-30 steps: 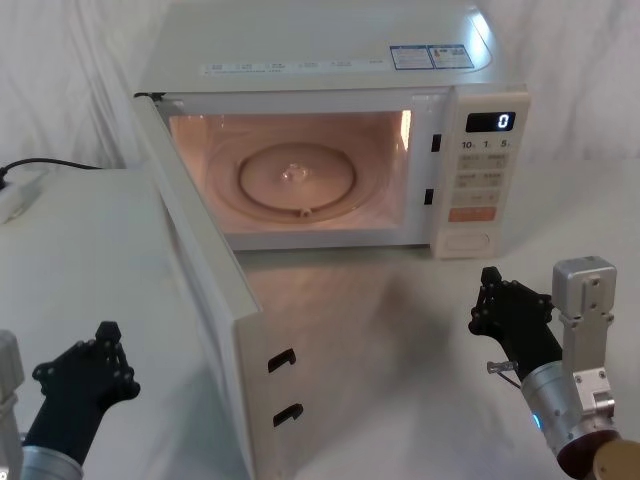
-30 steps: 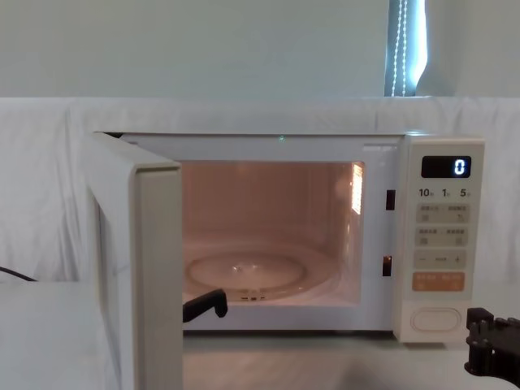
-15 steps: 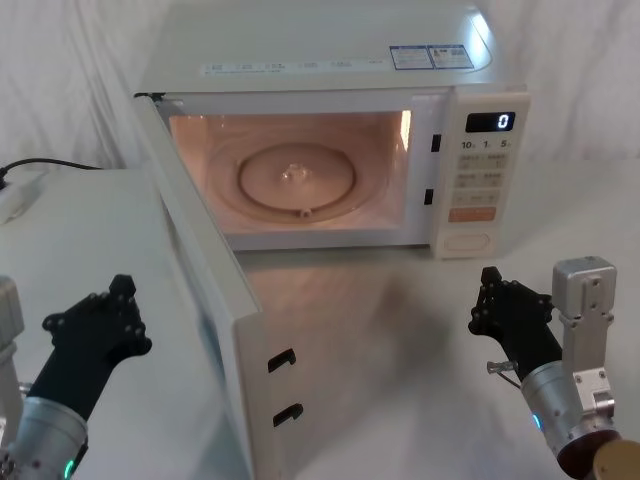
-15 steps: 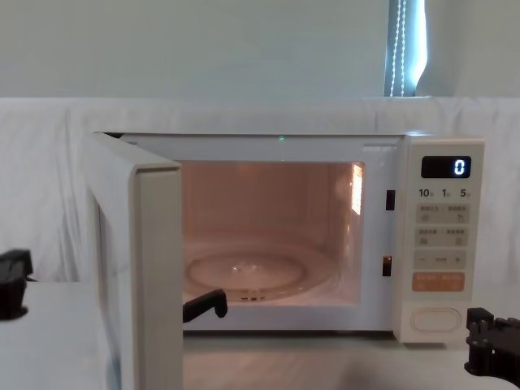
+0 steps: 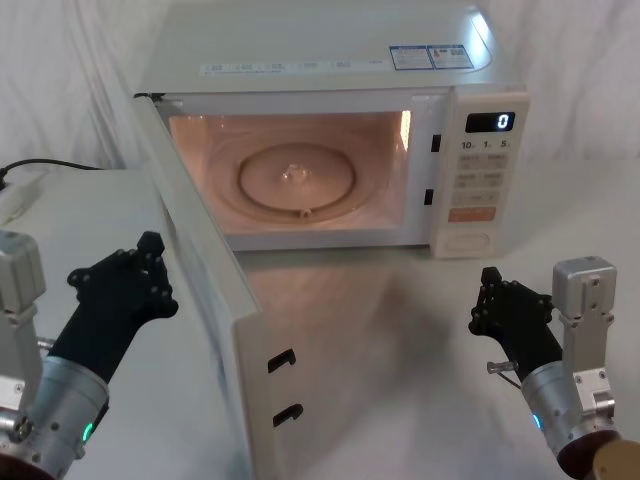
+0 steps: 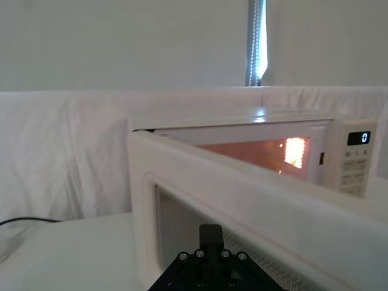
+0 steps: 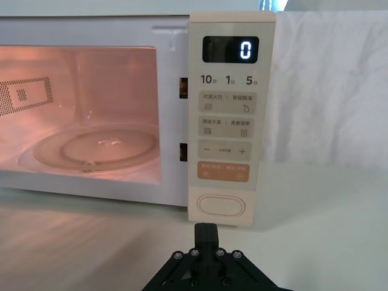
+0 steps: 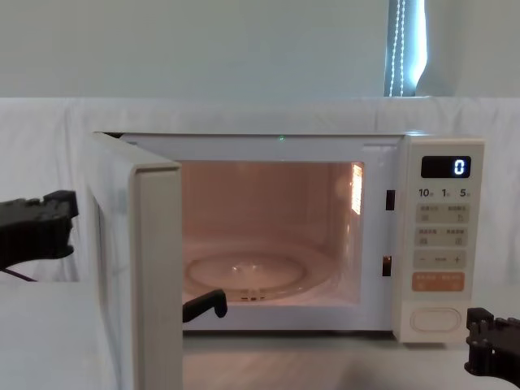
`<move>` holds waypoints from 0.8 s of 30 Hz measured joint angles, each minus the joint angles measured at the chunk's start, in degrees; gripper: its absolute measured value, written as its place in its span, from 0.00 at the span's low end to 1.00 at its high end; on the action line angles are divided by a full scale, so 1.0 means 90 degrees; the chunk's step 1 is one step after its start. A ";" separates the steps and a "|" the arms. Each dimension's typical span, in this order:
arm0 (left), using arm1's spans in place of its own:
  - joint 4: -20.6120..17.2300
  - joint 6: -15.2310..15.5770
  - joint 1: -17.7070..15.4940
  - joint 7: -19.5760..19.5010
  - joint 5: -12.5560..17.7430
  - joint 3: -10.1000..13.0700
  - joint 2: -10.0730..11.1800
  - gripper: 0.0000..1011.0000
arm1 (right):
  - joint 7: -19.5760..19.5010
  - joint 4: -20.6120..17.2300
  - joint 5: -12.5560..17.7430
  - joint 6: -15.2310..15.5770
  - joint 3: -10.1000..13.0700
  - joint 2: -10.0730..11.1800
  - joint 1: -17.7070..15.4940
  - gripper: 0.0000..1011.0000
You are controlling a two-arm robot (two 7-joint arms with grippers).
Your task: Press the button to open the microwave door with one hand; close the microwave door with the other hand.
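Left hand [image 5: 125,285] empty, fingers together, just beside open microwave door [image 5: 205,300].

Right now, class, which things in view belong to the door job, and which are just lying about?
Job:
microwave
microwave door, swung open
button
left gripper, beside the door's outer face
right gripper, parked before the panel

Lying about:
black cable
white cloth backdrop

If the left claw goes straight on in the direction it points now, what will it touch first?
Most likely the microwave door. The left claw sits just outside the swung-open door, and its wrist view looks straight at the door's outer face close ahead. The exact gap is unclear.
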 joint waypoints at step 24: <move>0.0829 -0.0051 -0.1004 -0.0363 -0.0137 0.0473 -0.0001 0.00 | 0.0000 0.0000 0.0000 0.0000 0.0000 0.0000 0.0000 0.00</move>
